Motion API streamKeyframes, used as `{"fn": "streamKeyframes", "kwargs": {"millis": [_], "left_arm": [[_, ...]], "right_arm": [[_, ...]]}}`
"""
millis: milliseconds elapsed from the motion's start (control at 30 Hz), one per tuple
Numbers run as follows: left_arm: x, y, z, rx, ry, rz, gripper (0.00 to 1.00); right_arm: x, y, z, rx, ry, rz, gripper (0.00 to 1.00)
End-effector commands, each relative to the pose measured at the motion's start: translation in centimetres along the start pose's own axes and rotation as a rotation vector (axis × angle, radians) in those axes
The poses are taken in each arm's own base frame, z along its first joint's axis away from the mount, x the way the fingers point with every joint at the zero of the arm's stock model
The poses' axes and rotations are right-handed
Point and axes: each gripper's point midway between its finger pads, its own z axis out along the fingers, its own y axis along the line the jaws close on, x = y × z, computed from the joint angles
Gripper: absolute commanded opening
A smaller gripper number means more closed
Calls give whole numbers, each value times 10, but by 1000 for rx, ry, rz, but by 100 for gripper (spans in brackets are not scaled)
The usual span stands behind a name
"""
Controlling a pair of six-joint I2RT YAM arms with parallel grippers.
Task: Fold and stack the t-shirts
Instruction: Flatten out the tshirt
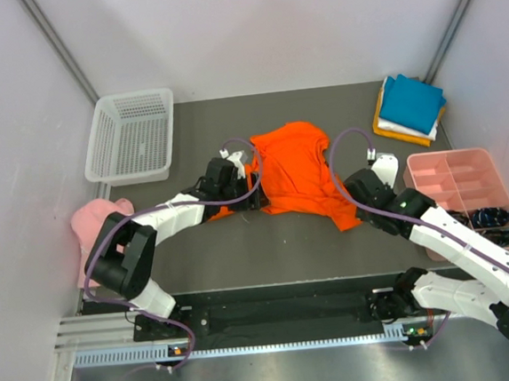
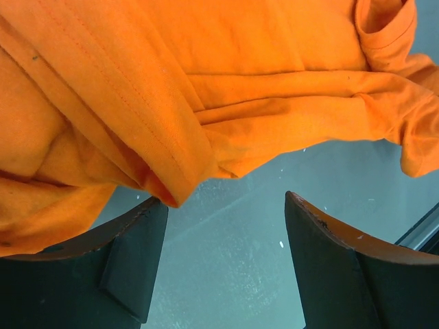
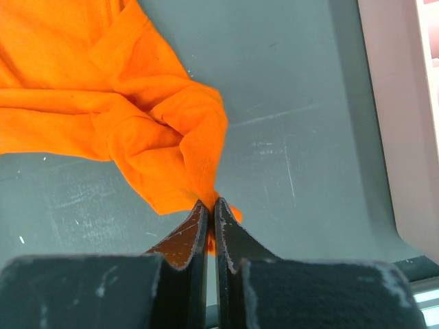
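A crumpled orange t-shirt (image 1: 297,164) lies mid-table. My right gripper (image 3: 211,200) is shut on its near right corner, and a pinch of the orange t-shirt (image 3: 137,103) rises from between the fingers. In the top view the right gripper (image 1: 352,216) sits at that corner. My left gripper (image 2: 225,197) is open at the shirt's left edge, with bare table between the fingers; a fold of the orange t-shirt (image 2: 206,68) hangs over the left fingertip (image 2: 154,209). From above, the left gripper (image 1: 253,193) is low beside the shirt. A folded stack stands back right: teal t-shirt (image 1: 412,101) over white (image 1: 405,130) and yellow (image 1: 379,122).
A white mesh basket (image 1: 132,134) stands at the back left. A pale pink cloth (image 1: 97,222) lies by the left wall. A pink divided tray (image 1: 459,186) holding small dark items sits at the right, close to my right arm. Walls close in on both sides.
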Motion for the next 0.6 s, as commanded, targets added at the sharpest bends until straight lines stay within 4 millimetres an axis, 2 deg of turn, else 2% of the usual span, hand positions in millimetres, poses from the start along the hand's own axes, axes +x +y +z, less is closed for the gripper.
{"fn": "streamKeyframes", "kwargs": {"millis": [0, 400, 567], "left_arm": [[-18, -9, 0, 27, -51, 23, 73], [-19, 6, -8, -14, -71, 4, 74], [-17, 2, -8, 52, -67, -68, 73]], "right_arm": [[-6, 0, -2, 0, -34, 20, 0], [-6, 3, -1, -7, -28, 17, 0], [-6, 5, 0, -9, -26, 15, 0]]}}
